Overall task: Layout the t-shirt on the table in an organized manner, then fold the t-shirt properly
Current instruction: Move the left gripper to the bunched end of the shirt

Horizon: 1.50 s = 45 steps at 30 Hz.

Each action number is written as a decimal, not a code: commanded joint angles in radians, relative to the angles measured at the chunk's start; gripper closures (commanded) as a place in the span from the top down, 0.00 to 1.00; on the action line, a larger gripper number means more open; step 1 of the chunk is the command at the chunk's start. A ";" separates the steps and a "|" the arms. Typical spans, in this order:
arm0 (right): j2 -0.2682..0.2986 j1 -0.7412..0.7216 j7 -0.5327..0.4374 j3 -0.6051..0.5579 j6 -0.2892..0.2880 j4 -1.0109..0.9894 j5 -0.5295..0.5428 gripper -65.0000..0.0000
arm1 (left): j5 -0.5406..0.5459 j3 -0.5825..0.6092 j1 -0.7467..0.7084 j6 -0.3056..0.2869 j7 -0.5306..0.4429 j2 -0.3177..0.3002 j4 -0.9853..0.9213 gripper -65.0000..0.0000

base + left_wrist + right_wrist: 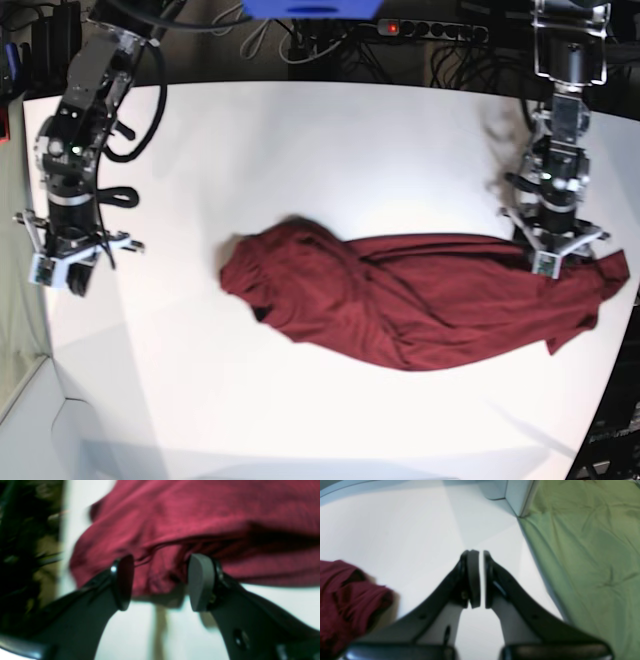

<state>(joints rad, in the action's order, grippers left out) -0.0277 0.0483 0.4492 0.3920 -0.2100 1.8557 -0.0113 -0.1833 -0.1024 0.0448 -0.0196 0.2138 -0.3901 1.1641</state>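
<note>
The dark maroon t-shirt lies crumpled in a long bunch across the middle and right of the white table. My left gripper sits at the shirt's right end. In the left wrist view this gripper stands open, its fingertips on either side of a wrinkled edge of the t-shirt, not pressing it. My right gripper hangs over the table's left edge. In the right wrist view it is shut with nothing in it, and a bunch of the t-shirt lies to its left.
A green cloth lies past the table edge beside the right gripper. Dark clutter shows beyond the table edge in the left wrist view. A power strip and cables run behind the table's far edge.
</note>
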 commanded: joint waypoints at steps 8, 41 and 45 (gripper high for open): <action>0.004 0.060 0.010 -0.278 -0.185 0.019 0.007 0.15 | -0.002 -0.066 -0.015 0.014 -0.021 0.021 0.340 0.52; 0.125 0.068 0.086 -0.448 -0.193 -0.193 0.007 0.52 | -0.012 0.402 -0.176 0.016 -0.017 0.280 0.491 0.52; 0.151 0.069 0.030 -0.361 -0.194 -0.193 0.007 0.52 | -0.012 0.435 -0.231 0.022 -0.017 0.280 0.523 0.52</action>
<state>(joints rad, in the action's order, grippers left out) 0.1181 0.1265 0.4988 0.0280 -0.4042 1.6444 -0.0113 -0.1944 0.3367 -0.1955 -0.0044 0.2222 -0.1127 1.6646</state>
